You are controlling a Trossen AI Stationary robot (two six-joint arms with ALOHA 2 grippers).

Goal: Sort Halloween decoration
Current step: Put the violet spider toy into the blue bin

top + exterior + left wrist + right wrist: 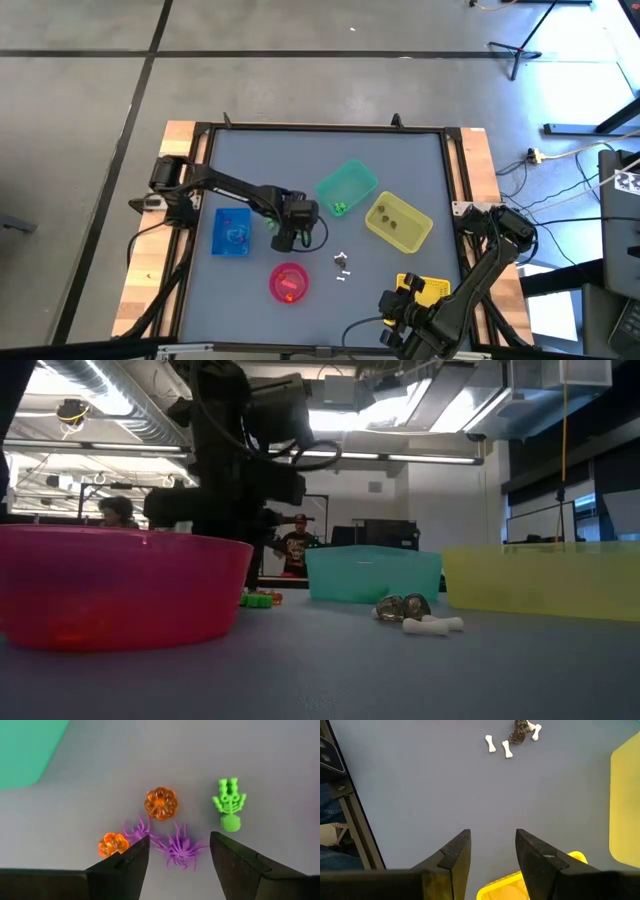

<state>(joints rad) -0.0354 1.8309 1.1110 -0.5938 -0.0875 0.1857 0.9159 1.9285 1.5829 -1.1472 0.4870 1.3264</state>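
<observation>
Centre of high view: left gripper (179, 865) hovers, jaws apart, over loose decorations: 2 purple spiders (180, 849), 2 orange pumpkins (161, 803), 1 green skeleton (229, 805). Lower right: right gripper (492, 854), jaws apart, empty; white bones (507, 748) beyond.

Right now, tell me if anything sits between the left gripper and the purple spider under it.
Nothing visible blocks it. The left gripper hangs open over the purple spider, which shows between its fingers. A second purple spider and an orange pumpkin crowd one finger, so they could get caught in the close.
</observation>
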